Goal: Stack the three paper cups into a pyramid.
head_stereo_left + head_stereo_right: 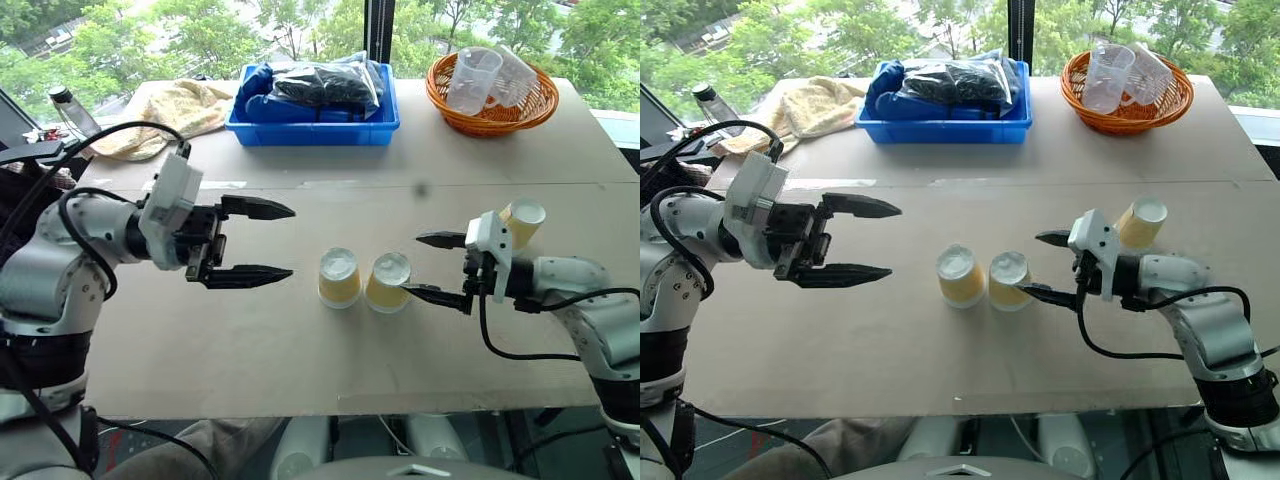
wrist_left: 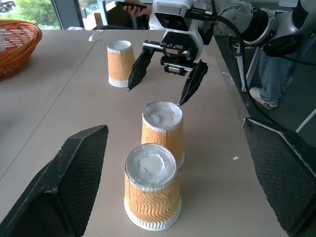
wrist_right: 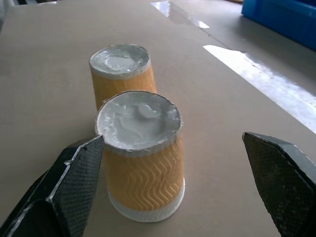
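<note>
Two of the paper cups stand upside down and side by side mid-table, the left cup (image 1: 339, 277) touching or nearly touching the right cup (image 1: 388, 282). The third paper cup (image 1: 522, 222) stands apart at the right, behind my right wrist. My right gripper (image 1: 412, 264) is open just right of the right cup, its lower fingertip close to the cup's side. In the right wrist view that cup (image 3: 143, 158) sits ahead between the fingers (image 3: 69, 187), nearer one of them. My left gripper (image 1: 292, 242) hangs open to the left of the cups, holding nothing.
A blue bin (image 1: 312, 130) of dark bags and an orange basket (image 1: 490, 112) of clear plastic cups stand at the back. A yellowish cloth (image 1: 175, 108) and a bottle (image 1: 72, 110) lie far left. A person (image 2: 271, 74) stands beyond the table's right side.
</note>
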Robot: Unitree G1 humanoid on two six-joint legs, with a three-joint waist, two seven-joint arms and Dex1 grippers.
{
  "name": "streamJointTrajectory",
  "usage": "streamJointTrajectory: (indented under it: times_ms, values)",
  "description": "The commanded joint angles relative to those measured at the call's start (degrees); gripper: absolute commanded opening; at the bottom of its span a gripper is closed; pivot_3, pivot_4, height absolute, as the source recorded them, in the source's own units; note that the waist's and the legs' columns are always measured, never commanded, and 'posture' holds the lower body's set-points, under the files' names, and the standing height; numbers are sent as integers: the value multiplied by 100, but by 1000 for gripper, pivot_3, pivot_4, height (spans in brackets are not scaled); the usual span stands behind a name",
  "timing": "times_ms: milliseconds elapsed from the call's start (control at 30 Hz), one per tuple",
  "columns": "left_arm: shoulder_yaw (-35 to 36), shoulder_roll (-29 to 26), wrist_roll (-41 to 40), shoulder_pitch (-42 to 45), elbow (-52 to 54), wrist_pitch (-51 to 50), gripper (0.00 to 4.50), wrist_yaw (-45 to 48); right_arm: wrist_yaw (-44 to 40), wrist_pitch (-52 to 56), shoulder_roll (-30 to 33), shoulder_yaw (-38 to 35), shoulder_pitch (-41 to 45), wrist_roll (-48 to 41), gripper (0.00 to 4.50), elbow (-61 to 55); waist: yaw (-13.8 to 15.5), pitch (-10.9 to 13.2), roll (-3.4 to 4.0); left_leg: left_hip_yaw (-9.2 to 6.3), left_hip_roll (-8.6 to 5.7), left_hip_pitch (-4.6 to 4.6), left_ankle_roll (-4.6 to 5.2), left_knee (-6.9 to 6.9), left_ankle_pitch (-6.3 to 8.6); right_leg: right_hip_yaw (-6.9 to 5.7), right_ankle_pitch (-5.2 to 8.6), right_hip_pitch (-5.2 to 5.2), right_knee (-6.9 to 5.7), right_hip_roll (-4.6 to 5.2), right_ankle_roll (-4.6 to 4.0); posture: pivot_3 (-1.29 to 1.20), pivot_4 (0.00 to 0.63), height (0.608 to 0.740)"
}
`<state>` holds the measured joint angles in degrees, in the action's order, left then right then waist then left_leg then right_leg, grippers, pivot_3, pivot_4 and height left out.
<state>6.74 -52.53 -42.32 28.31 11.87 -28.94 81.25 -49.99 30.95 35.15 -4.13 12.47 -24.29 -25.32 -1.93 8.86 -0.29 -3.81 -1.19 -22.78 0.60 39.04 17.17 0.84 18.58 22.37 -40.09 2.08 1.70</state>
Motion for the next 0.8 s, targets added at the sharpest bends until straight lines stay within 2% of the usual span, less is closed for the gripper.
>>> streamJointTrajectory:
  times_ms: [33, 100, 233, 433, 800]
  values:
    - [-364, 158, 145, 556, -213, -309, 4500, -224, 1206, -457, -285, -1199, -103, 259, 4427, -148, 2, 0, 0, 0, 0, 0, 0, 6, 0, 1, 0, 0, -7, -1, 0, 0, 150, 740]
    - [-554, 344, 212, 864, -400, -358, 4500, -258, 1616, -630, -339, -1635, -303, 466, 4427, -107, 8, 0, -1, 1, -2, 1, 0, 19, 0, 2, 0, 0, -24, -3, 0, 0, 150, 740]
    - [-883, 567, 513, 1176, -750, -123, 4500, -43, 2160, -603, -454, -1941, -600, 655, 4427, 136, -35, 0, -1, 8, -5, 8, -1, 22, -1, 10, 0, 1, -40, -8, 0, 0, 150, 740]
    - [-1011, 718, 700, 1333, -962, 33, 4500, 165, 2473, -438, -819, -1754, -330, 450, 4427, 744, -75, 1, -1, 32, -2, 32, 0, 22, -1, 44, 1, 2, -63, -14, 0, 0, 150, 740]
    - [-869, 664, 688, 1250, -820, 0, 4500, 142, 2495, -1028, -910, -1426, 100, 674, 4427, 2059, -43, 1, -1, 29, -3, 27, 0, 26, -1, 40, 1, 2, -61, -11, 0, 0, 150, 740]
